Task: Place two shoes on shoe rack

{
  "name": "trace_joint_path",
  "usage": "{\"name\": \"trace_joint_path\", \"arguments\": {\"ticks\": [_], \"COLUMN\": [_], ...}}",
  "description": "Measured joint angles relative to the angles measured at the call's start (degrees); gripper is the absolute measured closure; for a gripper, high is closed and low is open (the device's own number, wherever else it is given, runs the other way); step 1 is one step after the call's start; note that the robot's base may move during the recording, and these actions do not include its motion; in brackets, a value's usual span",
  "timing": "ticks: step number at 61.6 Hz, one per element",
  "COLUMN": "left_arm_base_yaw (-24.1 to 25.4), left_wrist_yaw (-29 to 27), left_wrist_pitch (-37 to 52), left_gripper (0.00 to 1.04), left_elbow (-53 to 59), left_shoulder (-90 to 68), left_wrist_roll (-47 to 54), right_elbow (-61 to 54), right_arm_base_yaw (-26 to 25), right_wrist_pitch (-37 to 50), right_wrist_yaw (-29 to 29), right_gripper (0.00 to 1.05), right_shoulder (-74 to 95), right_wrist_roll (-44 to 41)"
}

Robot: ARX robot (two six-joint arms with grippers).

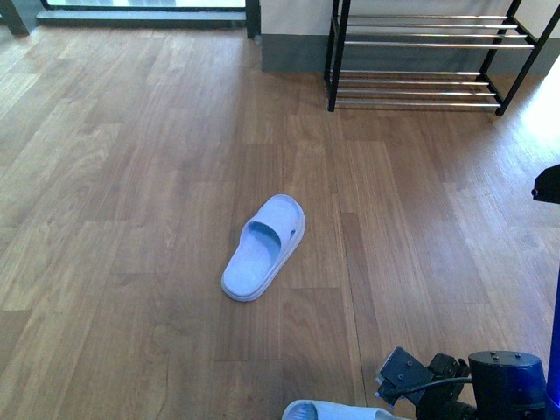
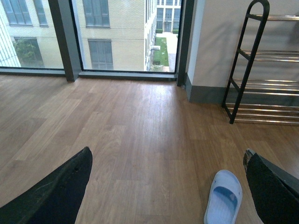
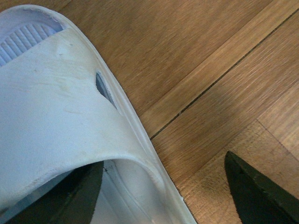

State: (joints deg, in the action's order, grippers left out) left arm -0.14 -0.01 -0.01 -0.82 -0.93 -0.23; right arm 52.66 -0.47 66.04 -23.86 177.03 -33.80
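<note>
Best to pinch the probably light, bendy foam slide [image 3: 23, 42] by its strap [image 3: 60, 116], straddled by the unclenched right gripper [image 3: 163, 161].

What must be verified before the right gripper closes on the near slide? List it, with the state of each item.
1. Right gripper open: ok, jaws wide apart.
2. Placement on near slide: ok, one finger under the strap, the other outside over the floor.
3. Finger contact with the strap: cannot tell.
4. Left gripper free: ok, open, holding nothing.
5. Other slide located: ok, lying on the floor, apart from the rack.
6. Shoe rack in view: ok, ahead, visible bars bare.
</note>
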Motion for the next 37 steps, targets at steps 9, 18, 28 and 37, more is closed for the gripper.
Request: {"name": "trace_joint_path", "arguments": {"ticks": [9, 18, 28, 37], "left_arm_base_yaw": [0.0, 0.0, 0.0, 0.0], "left_wrist_yaw": [0.0, 0.0, 0.0, 0.0], "left_wrist_pitch": [0.0, 0.0, 0.0, 0.0], "left_gripper": [0.09, 0.09, 0.09, 0.09], "left_elbow": [0.0, 0.0, 0.0, 0.0], "left_shoulder": [0.0, 0.0, 0.0, 0.0], "left_wrist_roll": [0.0, 0.0, 0.0, 0.0], "right_elbow": [1.6, 2.5, 2.6, -2.9], "right_arm_base_yaw": [0.0, -0.3, -0.7, -3.5], "right_wrist_pitch": [-0.6, -0.5, 1.2, 8.5], "right_wrist_yaw": [-0.7, -2.4, -1.9, 3.0], "right_gripper": [0.7, 0.99, 1.03, 1.03], "right_shoulder": [0.3, 0.9, 1.0, -4.7], "right_wrist_roll": [0.9, 1.4, 4.0, 12.2]}}
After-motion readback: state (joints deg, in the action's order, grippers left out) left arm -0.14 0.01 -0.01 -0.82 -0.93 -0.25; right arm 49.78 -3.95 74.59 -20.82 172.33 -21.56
